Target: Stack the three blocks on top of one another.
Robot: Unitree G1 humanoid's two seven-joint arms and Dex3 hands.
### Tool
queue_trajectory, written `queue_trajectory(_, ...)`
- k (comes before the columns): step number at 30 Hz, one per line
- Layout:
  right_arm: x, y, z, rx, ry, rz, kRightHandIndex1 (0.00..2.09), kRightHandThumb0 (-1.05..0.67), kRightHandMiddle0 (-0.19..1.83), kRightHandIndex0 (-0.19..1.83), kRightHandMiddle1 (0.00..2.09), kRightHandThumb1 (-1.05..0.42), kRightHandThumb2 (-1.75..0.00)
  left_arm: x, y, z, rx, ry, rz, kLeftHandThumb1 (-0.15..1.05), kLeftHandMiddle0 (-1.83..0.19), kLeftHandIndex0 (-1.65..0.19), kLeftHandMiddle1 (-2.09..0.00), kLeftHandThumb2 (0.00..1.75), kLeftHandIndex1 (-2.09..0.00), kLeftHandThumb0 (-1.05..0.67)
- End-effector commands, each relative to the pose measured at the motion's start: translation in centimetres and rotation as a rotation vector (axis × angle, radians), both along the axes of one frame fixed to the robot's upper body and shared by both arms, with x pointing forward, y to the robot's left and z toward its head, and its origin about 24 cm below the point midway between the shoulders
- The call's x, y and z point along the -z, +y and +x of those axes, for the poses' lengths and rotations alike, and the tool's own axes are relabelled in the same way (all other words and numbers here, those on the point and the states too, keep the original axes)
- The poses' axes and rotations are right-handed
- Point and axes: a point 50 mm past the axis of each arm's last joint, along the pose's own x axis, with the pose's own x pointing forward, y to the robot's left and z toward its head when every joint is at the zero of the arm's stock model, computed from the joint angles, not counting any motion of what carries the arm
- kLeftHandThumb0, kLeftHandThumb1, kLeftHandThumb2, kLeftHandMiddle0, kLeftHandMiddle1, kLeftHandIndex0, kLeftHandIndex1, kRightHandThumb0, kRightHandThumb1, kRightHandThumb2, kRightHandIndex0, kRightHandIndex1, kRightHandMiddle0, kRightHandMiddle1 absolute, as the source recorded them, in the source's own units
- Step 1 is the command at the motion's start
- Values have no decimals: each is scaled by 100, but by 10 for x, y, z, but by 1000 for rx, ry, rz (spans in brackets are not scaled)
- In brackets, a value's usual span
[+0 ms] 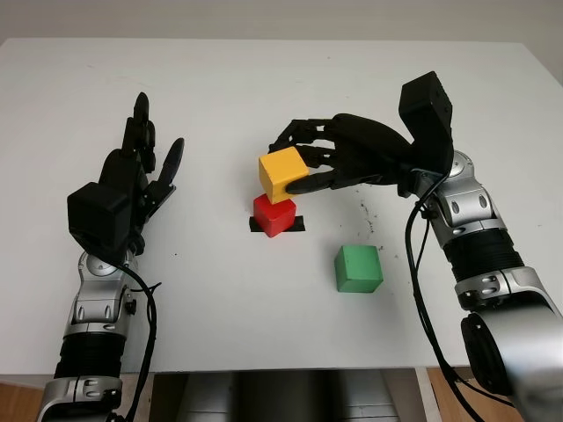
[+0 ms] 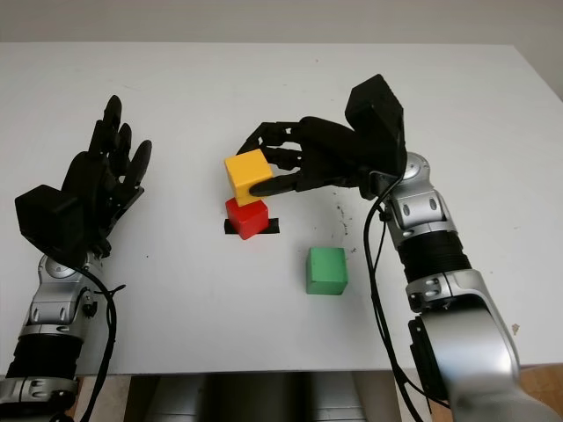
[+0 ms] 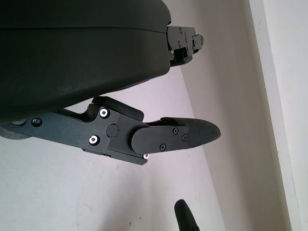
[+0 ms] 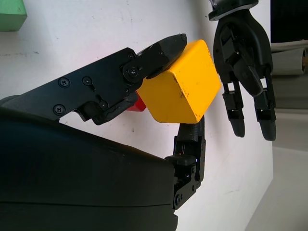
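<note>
My right hand point(image 1: 299, 167) is shut on the yellow block point(image 1: 282, 172), holding it tilted just above the red block point(image 1: 274, 215); whether the two blocks touch I cannot tell. The red block sits on a black mark point(image 1: 299, 224) near the table's middle. In the right wrist view the yellow block point(image 4: 180, 86) is pinched between fingers point(image 4: 159, 50), with a sliver of the red block point(image 4: 137, 103) behind it. The green block point(image 1: 358, 268) lies on the table to the right and nearer me. My left hand point(image 1: 141, 176) is open, raised over the table's left side.
The white table point(image 1: 220, 88) ends at a front edge point(image 1: 264, 371) close to me. Small dark specks point(image 1: 365, 211) mark the surface right of the red block.
</note>
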Motion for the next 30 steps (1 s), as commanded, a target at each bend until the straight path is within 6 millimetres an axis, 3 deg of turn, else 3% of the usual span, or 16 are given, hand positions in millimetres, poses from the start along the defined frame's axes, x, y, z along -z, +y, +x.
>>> queue_trajectory(1,4,0,0,11,16,30,5,-47,37,11,161,-96,-6,1,2,-3,0,-1,8,105,9,10,-5,43,-5,-62)
queue_trajectory(8,12,1,1,13,30,41,4,-45,31,9,165,-98,-6,1,4,-3,3,0,3,105,10,11,-5,43,-5,-61)
queue_trajectory(30,27,12,6,46,33,-3,6,-45,38,13,167,-93,-5,0,5,-3,8,10,-6,105,12,11,-5,43,-5,-62)
